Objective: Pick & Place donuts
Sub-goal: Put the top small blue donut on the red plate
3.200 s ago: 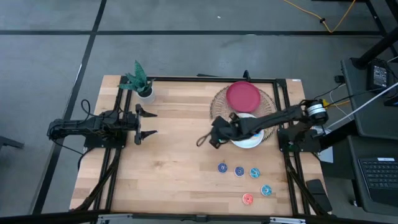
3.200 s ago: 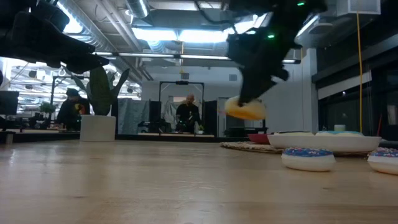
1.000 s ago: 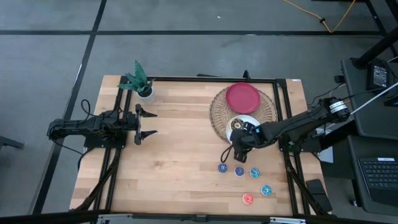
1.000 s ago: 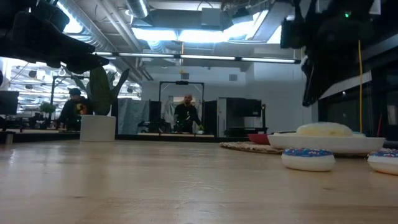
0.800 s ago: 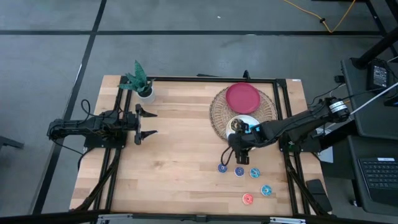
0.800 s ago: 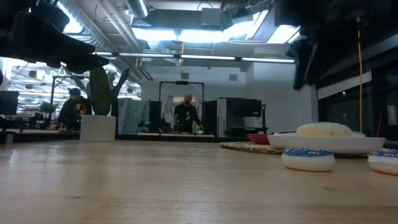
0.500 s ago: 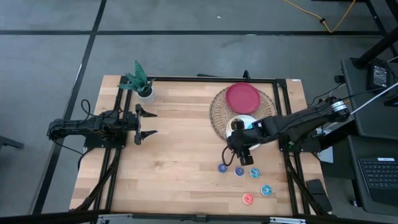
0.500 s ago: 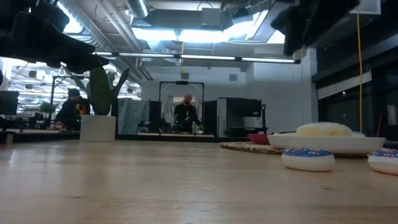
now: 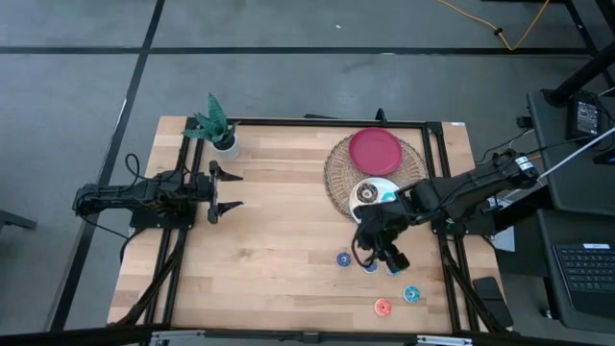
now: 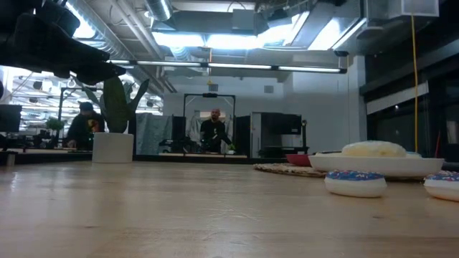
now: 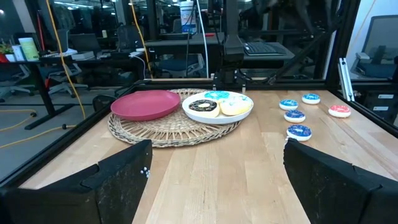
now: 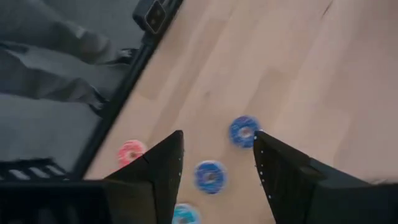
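Note:
On the white plate lie three larger donuts: chocolate, blue-iced and white-iced. Several coin-sized donuts lie flat on the wood near the front right: blue ones and a red-pink one. My right gripper hangs open above this cluster, pointing steeply down; in its wrist view, one blue donut shows between its fingers, far below them. My left gripper waits open at the table's left, level, well away from the donuts.
The white plate and a red plate sit on a round woven mat at the back right. A small potted plant stands at the far left corner. A black frame borders the table. Bare wood spans the middle.
My right gripper has risen from beside the white plate, out of the low view, and has gone toward the table's near edge over the coin-sized donuts, rolling its wrist as it went. The white-iced donut it held now lies on the white plate; the donuts on the table have stayed put.

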